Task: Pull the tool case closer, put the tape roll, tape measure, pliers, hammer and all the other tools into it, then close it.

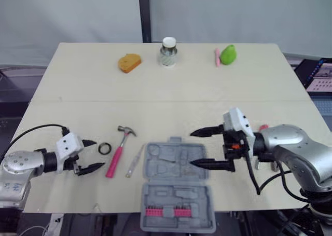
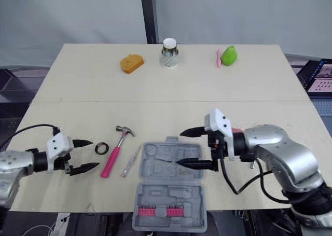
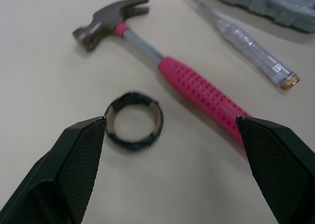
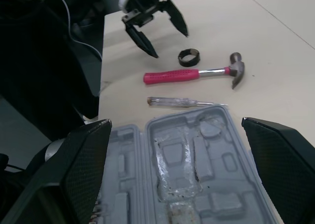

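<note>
Now my left gripper (image 1: 97, 154) stands wide open just beside the tape roll (image 1: 105, 148), I think to take it first; my right gripper (image 1: 193, 149) hovers, also wide, over the open tool case (image 1: 176, 195).

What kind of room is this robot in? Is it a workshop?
Probably a robot testing lab: a plain table before a grey curtain, with a hammer and an open tool case laid out for practice.
</note>
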Available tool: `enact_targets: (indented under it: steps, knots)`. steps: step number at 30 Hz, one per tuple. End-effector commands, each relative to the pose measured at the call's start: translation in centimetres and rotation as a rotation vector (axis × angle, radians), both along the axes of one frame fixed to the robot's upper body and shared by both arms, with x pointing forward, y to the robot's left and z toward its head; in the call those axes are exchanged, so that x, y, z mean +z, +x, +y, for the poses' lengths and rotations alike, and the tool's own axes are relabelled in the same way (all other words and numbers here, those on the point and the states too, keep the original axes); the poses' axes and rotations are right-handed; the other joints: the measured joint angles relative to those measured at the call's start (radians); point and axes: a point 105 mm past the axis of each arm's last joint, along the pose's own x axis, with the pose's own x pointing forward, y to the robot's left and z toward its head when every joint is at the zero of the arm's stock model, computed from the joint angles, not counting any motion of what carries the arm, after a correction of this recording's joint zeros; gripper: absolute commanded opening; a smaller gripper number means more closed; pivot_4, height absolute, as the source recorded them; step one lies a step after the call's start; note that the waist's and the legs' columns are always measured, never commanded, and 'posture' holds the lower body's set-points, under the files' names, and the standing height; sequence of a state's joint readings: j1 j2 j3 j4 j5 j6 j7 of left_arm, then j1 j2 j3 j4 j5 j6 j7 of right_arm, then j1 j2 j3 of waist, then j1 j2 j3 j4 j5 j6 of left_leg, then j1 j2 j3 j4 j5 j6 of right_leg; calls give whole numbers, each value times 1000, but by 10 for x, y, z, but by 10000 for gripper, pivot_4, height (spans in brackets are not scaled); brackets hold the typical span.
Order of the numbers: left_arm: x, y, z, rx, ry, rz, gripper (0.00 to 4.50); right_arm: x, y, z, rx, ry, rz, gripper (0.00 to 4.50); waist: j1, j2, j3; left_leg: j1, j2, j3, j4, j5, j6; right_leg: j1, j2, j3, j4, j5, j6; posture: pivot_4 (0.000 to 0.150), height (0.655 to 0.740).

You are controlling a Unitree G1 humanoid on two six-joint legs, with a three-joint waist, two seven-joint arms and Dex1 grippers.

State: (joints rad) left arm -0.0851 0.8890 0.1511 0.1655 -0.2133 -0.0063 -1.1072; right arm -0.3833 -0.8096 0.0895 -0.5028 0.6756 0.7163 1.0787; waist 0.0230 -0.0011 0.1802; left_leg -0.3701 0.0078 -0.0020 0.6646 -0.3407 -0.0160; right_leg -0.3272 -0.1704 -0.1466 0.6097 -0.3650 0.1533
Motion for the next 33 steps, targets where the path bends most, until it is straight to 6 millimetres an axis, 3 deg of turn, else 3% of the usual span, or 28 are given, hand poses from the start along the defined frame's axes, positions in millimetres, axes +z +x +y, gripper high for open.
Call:
enact_targets:
  steps: [1, 2, 4, 8, 17, 20, 33]
  knots:
    - [0, 4, 1, -55, 37, -7, 45000, 7, -6, 11, 60, -2, -70, 44827, -2, 0, 0, 0, 0, 0, 0, 0, 0, 0, 0, 0, 1, 0, 0, 1500, 7400]
    - [0, 7, 1, -64, 37, -11, 45000, 7, -6, 13, 60, 0, -77, 44827, -3, 0, 0, 1, 1, 1, 0, 0, 0, -1, 0, 0, 1, 0, 0, 1500, 7400]
    - [-1, 11, -1, -80, 39, -13, 39895, 6, -5, 18, 52, 2, -90, 45000, -6, 0, 0, 0, 2, 3, 0, 0, 0, -3, 1, 0, 2, 0, 0, 1500, 7400]
    - [-2, 19, -2, -89, 54, -14, 22930, 7, -1, 22, 18, 2, -116, 45000, -11, -1, 0, 0, 2, 3, 0, 0, -1, -5, 1, 0, 6, 0, 0, 1500, 7400]
    - [-8, 14, 1, -129, 96, 21, 22930, 4, 4, 25, -42, 14, -136, 45000, -25, -1, 0, -1, 4, 6, 0, 0, -1, -13, 1, 0, 14, 0, 0, 1500, 7400]
    - [-7, 14, 4, -114, 99, 20, 14672, 1, 6, 25, -55, 18, -135, 45000, -26, -1, 0, -1, 4, 6, 0, 0, -1, -13, 1, 0, 14, 0, 0, 1500, 7400]
    - [-4, 9, 22, -54, 120, 12, 14672, -6, 3, 29, -41, 27, -119, 45000, -25, -1, 0, -1, 4, 6, 0, -1, -1, -13, 1, 0, 14, 0, 0, 1500, 7400]
